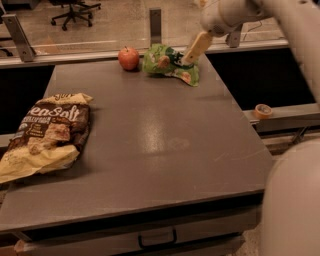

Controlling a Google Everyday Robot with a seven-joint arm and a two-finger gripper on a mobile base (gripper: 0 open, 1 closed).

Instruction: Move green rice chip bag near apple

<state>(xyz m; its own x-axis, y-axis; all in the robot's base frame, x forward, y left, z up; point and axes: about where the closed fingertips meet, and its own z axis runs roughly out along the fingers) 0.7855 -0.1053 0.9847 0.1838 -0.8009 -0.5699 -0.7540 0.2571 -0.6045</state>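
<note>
Camera view looks down over a dark grey counter (150,150), with the robot's pale arm (280,12) coming in from the top right.

The gripper (190,57) is at the far edge of the counter. Its cream-coloured tip slants down and to the left, ending in the picture right at the upper right part of the green rice chip bag (167,65). Whether it's touching the bag or somewhere above it, I honestly can't tell. I also can't tell if it's open or closed from this angle, since only one cream bar shows up. The bag doesn't look lifted; it lies crumpled flat on the counter.

That bag sits at the back of the counter, just beside the apple (128,58), with the apple on its left. There might be a sliver of a gap between them, hard to say.

Quick count of what's around:
- one green bag
- one apple, upright, stem up
- one bigger brown-and-cream Sea Salt bag (47,135), lying flat at the left edge, well apart from the other two
- one roll of tape (262,110) on the ledge off the right side of the counter
- one office chair (75,10) on the floor behind
</note>
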